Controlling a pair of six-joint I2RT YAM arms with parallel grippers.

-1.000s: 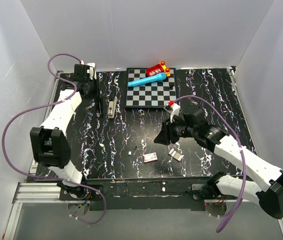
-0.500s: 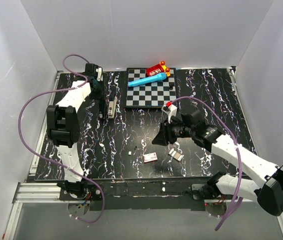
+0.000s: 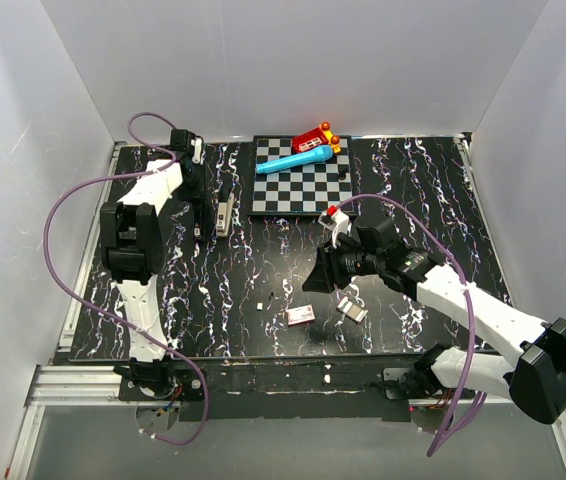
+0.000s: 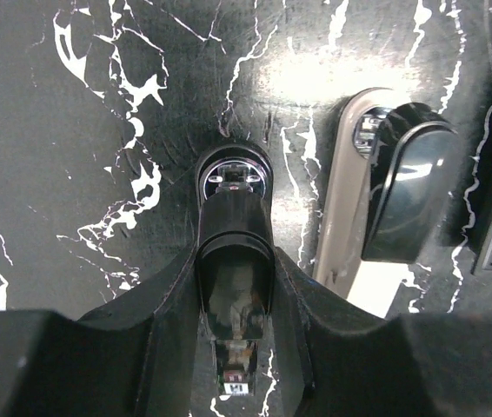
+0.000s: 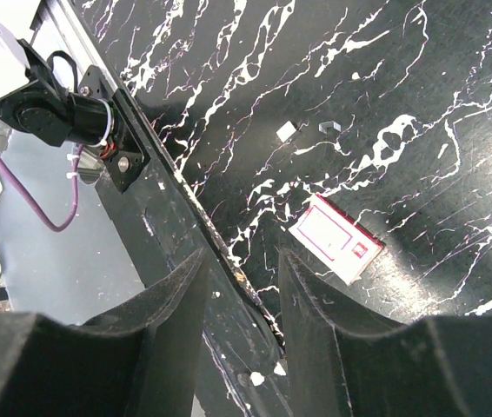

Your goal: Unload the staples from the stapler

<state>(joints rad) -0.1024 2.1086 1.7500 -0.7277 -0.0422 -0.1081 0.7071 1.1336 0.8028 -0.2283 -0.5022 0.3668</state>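
A stapler [image 3: 224,212], grey with a dark top, lies at the far left of the black marbled table, left of the checkered board. In the left wrist view it [image 4: 350,217] shows as a grey base under a glossy black part, just right of my fingers. My left gripper [image 3: 194,185] [image 4: 235,261] is shut on a black stapler, right beside the grey one. My right gripper [image 3: 315,275] [image 5: 242,261] is open and empty, held above the middle of the table.
A pink-and-white box [image 3: 300,315] [image 5: 337,250] lies near the front edge, with a small silvery piece [image 3: 352,309] to its right. The checkered board [image 3: 298,185] at the back carries a blue marker [image 3: 298,158] and a red toy [image 3: 315,138]. White walls surround the table.
The left arm has folded in, its elbow swinging up and to the right, while its gripper stays by the two staplers. The right gripper has barely moved.
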